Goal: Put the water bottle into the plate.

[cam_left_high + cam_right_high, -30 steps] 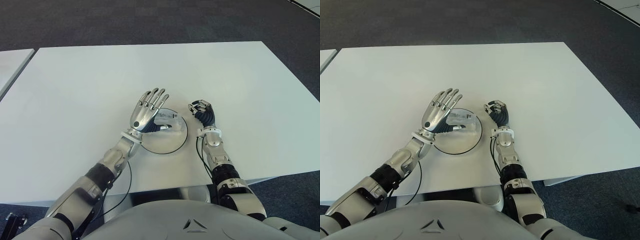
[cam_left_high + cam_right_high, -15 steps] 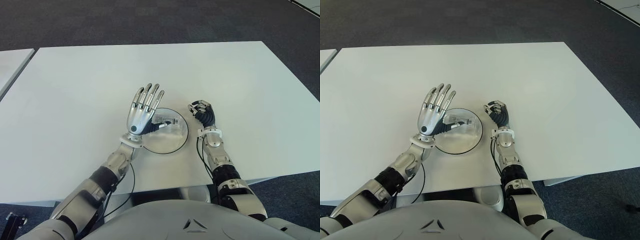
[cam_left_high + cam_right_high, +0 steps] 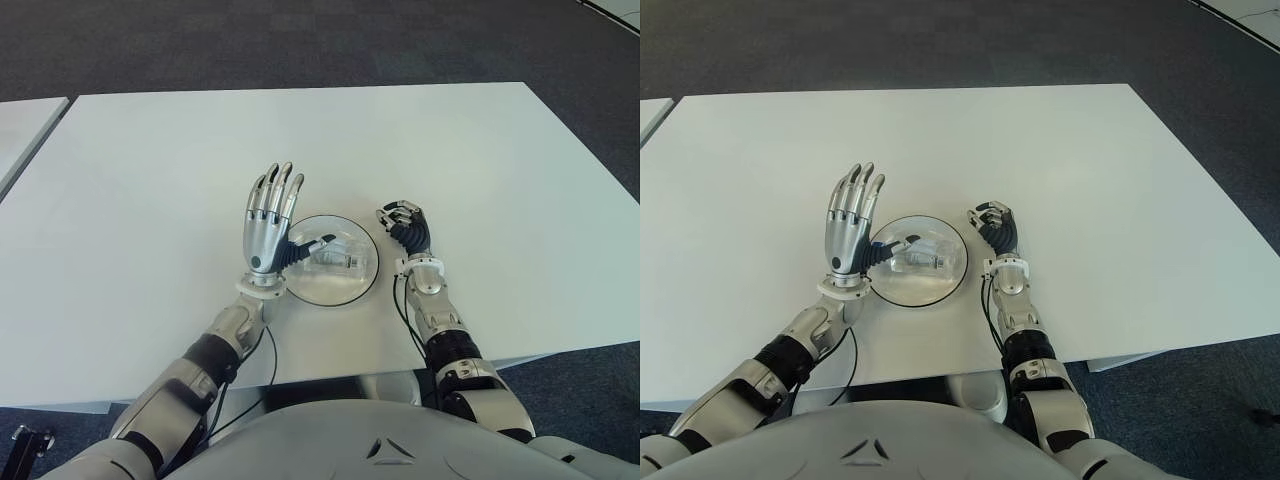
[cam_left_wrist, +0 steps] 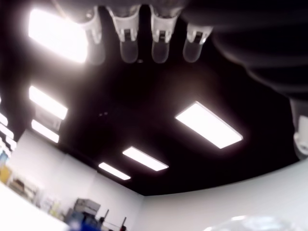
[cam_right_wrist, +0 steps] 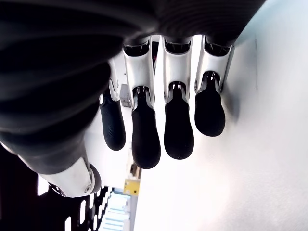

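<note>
A clear water bottle (image 3: pixel 336 255) lies on its side in the round plate (image 3: pixel 330 289) near the table's front middle. My left hand (image 3: pixel 270 215) is raised at the plate's left edge, fingers stretched straight and spread, holding nothing; its thumb reaches over the plate's rim toward the bottle. The left wrist view shows its fingertips (image 4: pixel 127 48) apart against the ceiling. My right hand (image 3: pixel 405 225) shows just right of the plate, fingers (image 5: pixel 178 125) curled with nothing in them.
The white table (image 3: pixel 480 170) stretches wide around the plate. Its front edge runs close to my body. A second white table's corner (image 3: pixel 25 125) shows at the far left. Dark carpet surrounds both.
My left hand has drawn back leftward off the plate and turned more upright, uncovering the bottle, which stays lying in the plate. The right hand has not moved.
</note>
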Controlling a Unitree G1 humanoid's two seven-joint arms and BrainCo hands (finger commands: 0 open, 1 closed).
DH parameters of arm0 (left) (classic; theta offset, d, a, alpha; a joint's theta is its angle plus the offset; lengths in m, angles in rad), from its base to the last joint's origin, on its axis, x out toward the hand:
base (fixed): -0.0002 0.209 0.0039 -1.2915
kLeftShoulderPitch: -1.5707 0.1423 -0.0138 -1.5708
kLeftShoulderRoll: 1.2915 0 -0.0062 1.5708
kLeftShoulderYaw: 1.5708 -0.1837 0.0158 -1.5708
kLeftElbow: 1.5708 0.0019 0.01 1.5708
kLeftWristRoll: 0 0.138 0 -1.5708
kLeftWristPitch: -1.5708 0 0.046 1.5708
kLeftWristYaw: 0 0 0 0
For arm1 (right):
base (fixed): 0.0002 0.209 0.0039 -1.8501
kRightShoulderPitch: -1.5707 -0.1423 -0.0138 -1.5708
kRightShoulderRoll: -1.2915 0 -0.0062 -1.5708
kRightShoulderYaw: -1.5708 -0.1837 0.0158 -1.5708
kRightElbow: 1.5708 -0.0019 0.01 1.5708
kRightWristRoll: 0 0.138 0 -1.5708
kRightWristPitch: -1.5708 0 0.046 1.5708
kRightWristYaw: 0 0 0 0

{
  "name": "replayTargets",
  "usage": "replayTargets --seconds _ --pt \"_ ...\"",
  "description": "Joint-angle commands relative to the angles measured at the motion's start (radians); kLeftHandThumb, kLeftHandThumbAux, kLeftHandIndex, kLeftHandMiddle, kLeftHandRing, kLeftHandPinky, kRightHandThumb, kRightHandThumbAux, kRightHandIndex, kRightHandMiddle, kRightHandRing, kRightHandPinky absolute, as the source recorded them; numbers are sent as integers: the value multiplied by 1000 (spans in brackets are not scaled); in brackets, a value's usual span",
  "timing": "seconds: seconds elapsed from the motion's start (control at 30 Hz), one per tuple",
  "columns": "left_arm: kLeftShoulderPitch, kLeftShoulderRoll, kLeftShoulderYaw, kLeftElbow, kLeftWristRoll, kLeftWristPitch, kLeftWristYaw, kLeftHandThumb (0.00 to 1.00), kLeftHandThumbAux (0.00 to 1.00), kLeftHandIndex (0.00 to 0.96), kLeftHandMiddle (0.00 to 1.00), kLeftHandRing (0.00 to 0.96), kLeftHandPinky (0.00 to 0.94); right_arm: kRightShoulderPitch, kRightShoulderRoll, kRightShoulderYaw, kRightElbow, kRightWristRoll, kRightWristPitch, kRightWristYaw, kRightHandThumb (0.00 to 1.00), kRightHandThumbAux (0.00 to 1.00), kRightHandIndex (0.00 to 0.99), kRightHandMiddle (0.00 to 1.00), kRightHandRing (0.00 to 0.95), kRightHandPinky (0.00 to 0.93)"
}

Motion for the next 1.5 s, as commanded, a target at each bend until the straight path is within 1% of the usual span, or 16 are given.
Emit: replayTargets --seconds 0.03,0.1,0.23,0.33,0.5,0.6,0.67,0.77,0.8,0.93,1.03,1.13,1.2,1.33,1.4,1.5 --pt "55 -28 81 -50 -185 -110 -139 99 519 0 0 0 0 87 4 4 60 2 103 10 702 732 432 678 667 662" --pt "63 -35 106 -72 -216 -113 -179 107 535 0 0 0 0 88 4 5 58 1 103 10 702 732 432 676 665 656" --pt "95 -44 188 -102 -336 -134 -285 118 568 0 0 0 0 89 4 4 64 3 100 8 701 731 432 673 660 652" --pt "117 -44 233 -103 -375 -150 -329 116 604 0 0 0 0 91 3 6 64 2 93 11 702 731 432 674 663 656" --pt "150 -55 294 -111 -422 -176 -383 45 729 0 0 0 0 89 3 9 65 5 90 17 702 731 432 684 675 671" --pt "178 -57 339 -144 -470 -166 -439 15 794 0 0 0 0 88 6 10 63 5 100 11 702 731 432 682 670 664" --pt "189 -57 366 -154 -504 -159 -480 7 813 0 0 0 0 87 7 10 64 5 101 9 703 731 432 679 668 659" --pt "197 -59 405 -158 -566 -159 -552 2 807 39 51 39 64 88 8 9 66 8 101 9 703 731 432 671 658 645" --pt "197 -60 417 -153 -590 -164 -577 1 801 65 76 67 102 88 8 9 67 8 99 8 703 731 432 669 655 643" --pt "201 -68 457 -138 -657 -182 -657 0 769 116 115 105 149 86 9 8 72 8 94 6 703 730 432 665 651 642" --pt "209 -66 487 -122 -698 -199 -714 0 750 175 163 147 193 86 6 13 76 4 80 6 703 730 433 670 658 650" --pt "209 -62 514 -95 -729 -214 -766 0 736 248 242 233 291 87 4 15 78 3 69 9 702 730 433 679 668 664" --pt "205 -56 532 -70 -748 -224 -804 0 740 274 278 274 332 86 4 15 77 4 76 9 702 731 433 680 669 666" --pt "201 -57 553 -51 -766 -230 -858 0 776 313 336 334 372 84 4 15 77 3 88 5 702 731 432 679 668 661" --pt "204 -56 557 -61 -779 -210 -897 0 801 326 352 348 371 81 4 13 81 4 91 2 702 731 432 675 663 654" --pt "214 -57 562 -90 -798 -157 -944 0 845 347 372 366 373 80 6 10 83 6 95 -3 703 730 432 664 651 638"
